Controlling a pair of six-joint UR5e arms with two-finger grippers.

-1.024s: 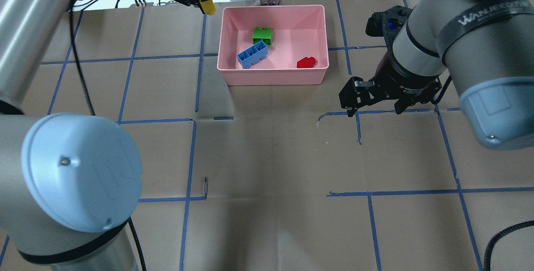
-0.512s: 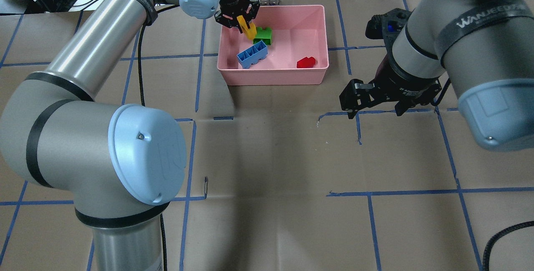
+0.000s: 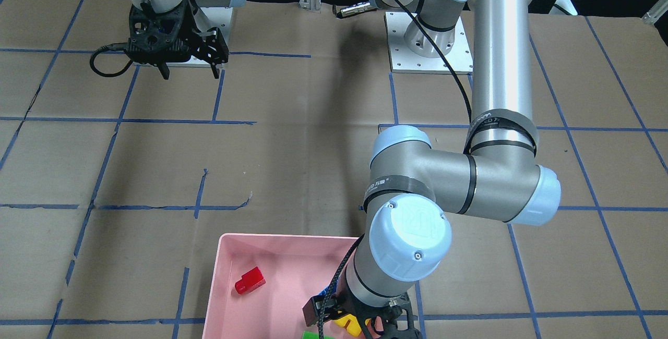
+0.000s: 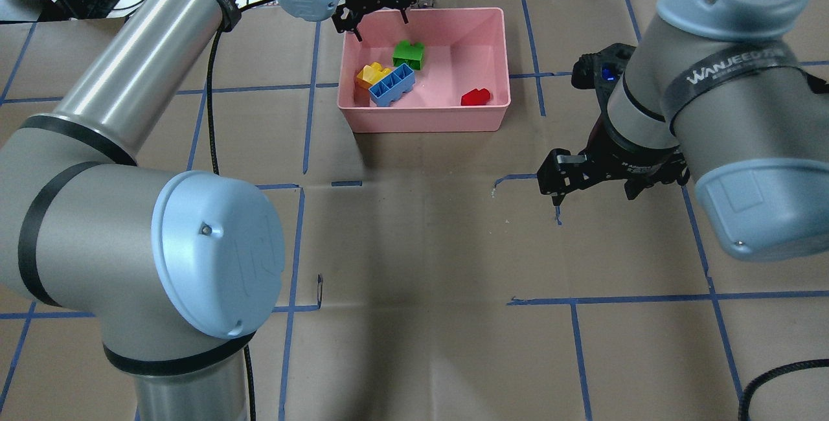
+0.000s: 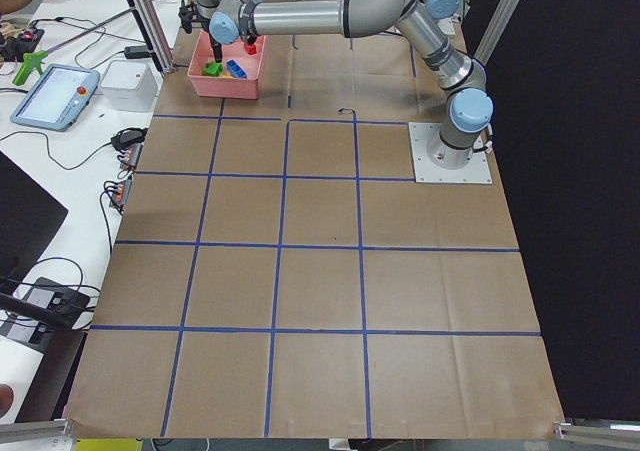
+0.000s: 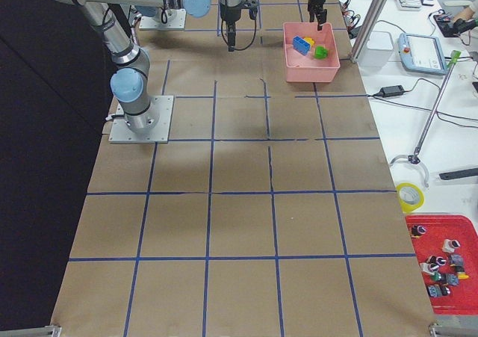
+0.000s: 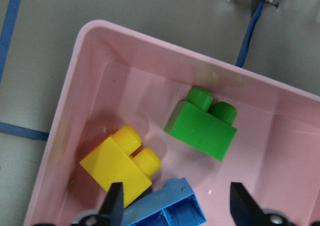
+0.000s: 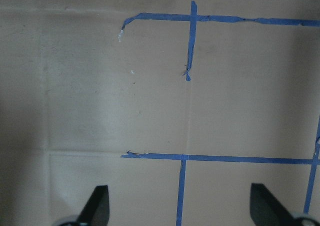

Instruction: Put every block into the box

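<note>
Four blocks (image 4: 392, 84) lie in the box (image 4: 424, 122), three clustered, one apart.

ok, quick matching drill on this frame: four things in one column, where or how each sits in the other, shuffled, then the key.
Things:
1. yellow block
2. green block
3. red block
4. right gripper

Places or states:
A. open, over bare table, away from the box
B. in the box, alone near its right wall in the overhead view
C. in the box, between the blue block and the left wall in the overhead view
D. in the box, nearest its far wall

Pairs: 1-C, 2-D, 3-B, 4-A.
</note>
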